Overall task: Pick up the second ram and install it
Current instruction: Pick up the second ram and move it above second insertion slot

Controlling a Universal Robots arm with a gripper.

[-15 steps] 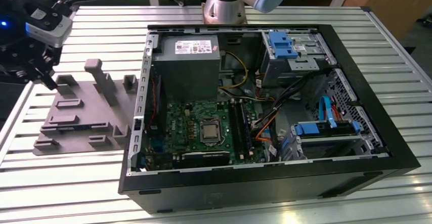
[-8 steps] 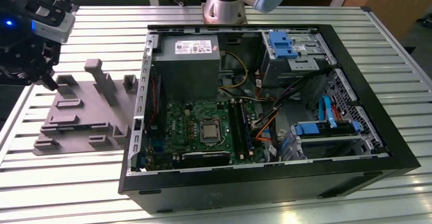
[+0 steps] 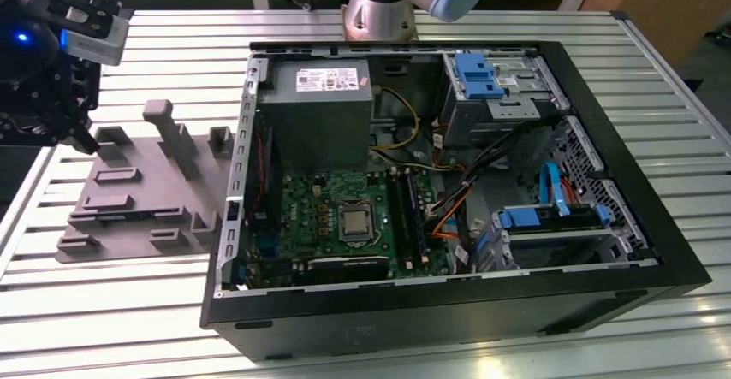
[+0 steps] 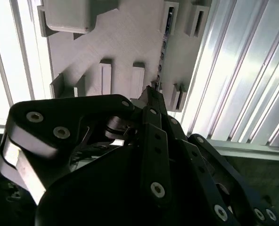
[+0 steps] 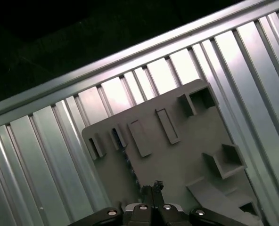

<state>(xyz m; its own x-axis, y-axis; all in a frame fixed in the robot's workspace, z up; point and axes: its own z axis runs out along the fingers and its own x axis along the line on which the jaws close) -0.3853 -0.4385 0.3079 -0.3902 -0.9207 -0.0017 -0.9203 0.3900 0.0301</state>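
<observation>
Tool [image 3: 86, 144] hangs over the outer edge of the grey holder plate [image 3: 154, 186], on the side away from the computer case [image 3: 457, 315]. Fingers [image 4: 153, 122] are pressed together with nothing pinched between them. In the second wrist view the two black bars run side by side and meet at the tip, with the linkage arms folded out on both sides.

Second ram [image 4: 163, 44] stands on its long edge in a narrow slot of the plate, just ahead of the tool's tips and roughly in line with them. It is a thin dark strip with small chips along it, and a small grey bracket catches each end. Cannot tell from the wrist views whether the tips touch the ram or stop just short. In the exterior view the tool looks clear above the plate.

Raised grey blocks and empty pockets are scattered over the plate beyond the tool, and one taller post stands farther off. The ribbed metal worktop [image 3: 115, 310] carries both plate and case.

The case lies open, well apart from the tool, past the far side of the plate. Inside are a green motherboard [image 3: 314, 216], a grey power-supply box [image 3: 314, 114] and long black slots [image 3: 406, 221] next to the processor socket. The arm base [image 3: 383, 7] is behind the case's back edge.
</observation>
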